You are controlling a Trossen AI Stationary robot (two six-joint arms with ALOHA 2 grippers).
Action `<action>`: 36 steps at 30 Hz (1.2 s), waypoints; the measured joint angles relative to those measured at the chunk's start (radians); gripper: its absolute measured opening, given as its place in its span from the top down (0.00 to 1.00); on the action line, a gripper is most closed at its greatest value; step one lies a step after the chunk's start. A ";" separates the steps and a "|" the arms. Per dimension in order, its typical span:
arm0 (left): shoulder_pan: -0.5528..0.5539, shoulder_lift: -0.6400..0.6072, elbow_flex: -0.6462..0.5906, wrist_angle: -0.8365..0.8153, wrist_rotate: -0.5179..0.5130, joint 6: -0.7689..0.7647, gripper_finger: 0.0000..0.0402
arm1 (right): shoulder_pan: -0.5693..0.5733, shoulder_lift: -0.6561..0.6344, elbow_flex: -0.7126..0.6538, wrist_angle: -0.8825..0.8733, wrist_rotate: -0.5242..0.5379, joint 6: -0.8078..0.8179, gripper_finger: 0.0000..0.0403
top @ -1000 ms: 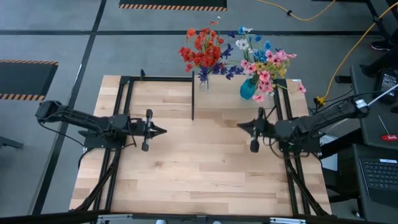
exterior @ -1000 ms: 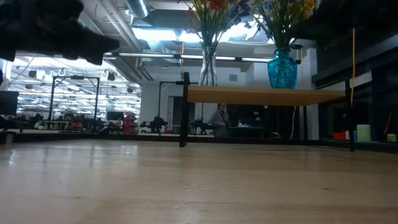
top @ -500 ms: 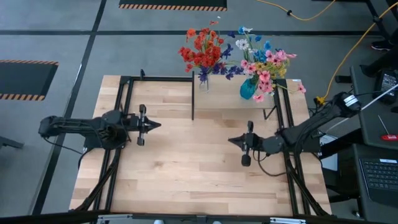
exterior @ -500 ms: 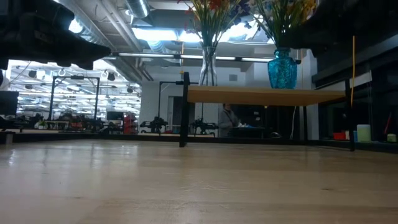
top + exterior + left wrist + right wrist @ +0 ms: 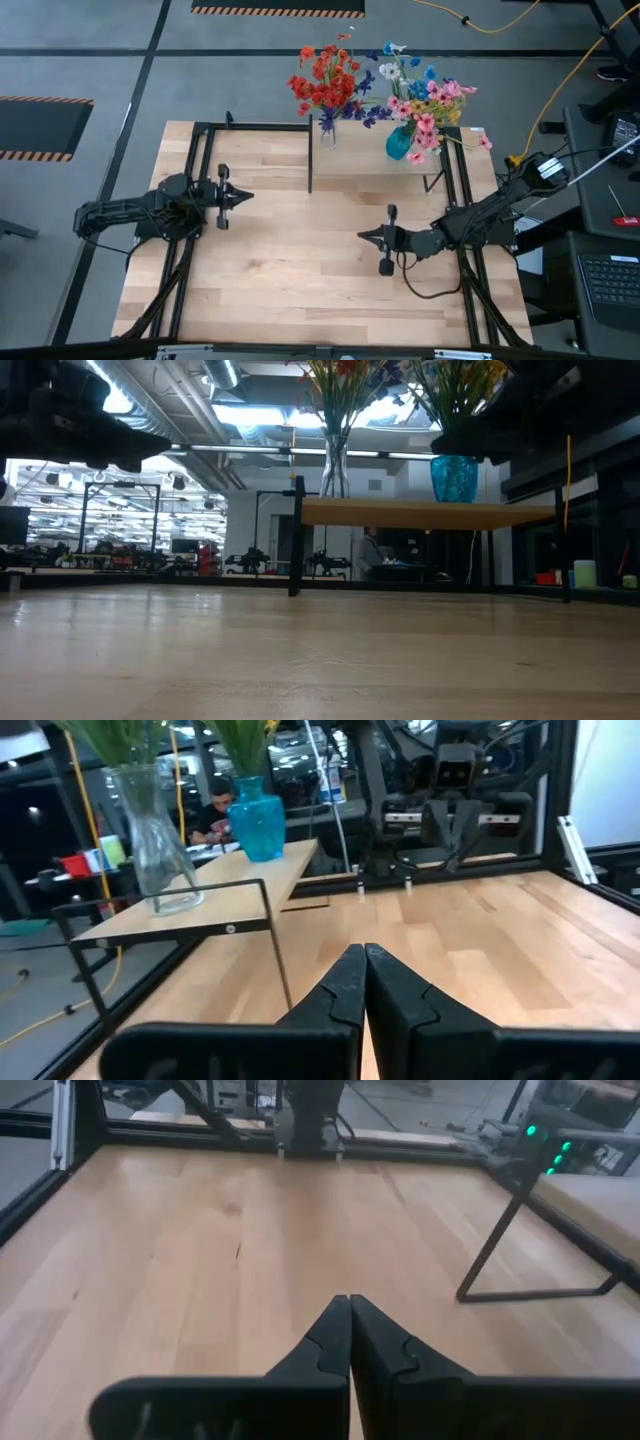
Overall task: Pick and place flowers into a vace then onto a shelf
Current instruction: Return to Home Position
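Right gripper [image 5: 364, 236] pinched closed, empty, right of table centre; left gripper [image 5: 243, 196] likewise, left of centre. Flowers [image 5: 425, 100] in blue vase [image 5: 400, 143], shelf [image 5: 362, 160] right end. I'd fold arms home slowly, clear of shelf legs.

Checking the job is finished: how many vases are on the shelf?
2. The clear glass vase stands at the shelf's left end in the high view, holding red and orange blooms; the blue vase stands toward its right end with pink and white blooms. None seems hidden.
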 joint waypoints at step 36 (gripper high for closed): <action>0.011 0.015 0.000 -0.003 -0.008 -0.097 0.99 | -0.203 -0.340 -0.455 0.428 -0.296 -0.250 0.95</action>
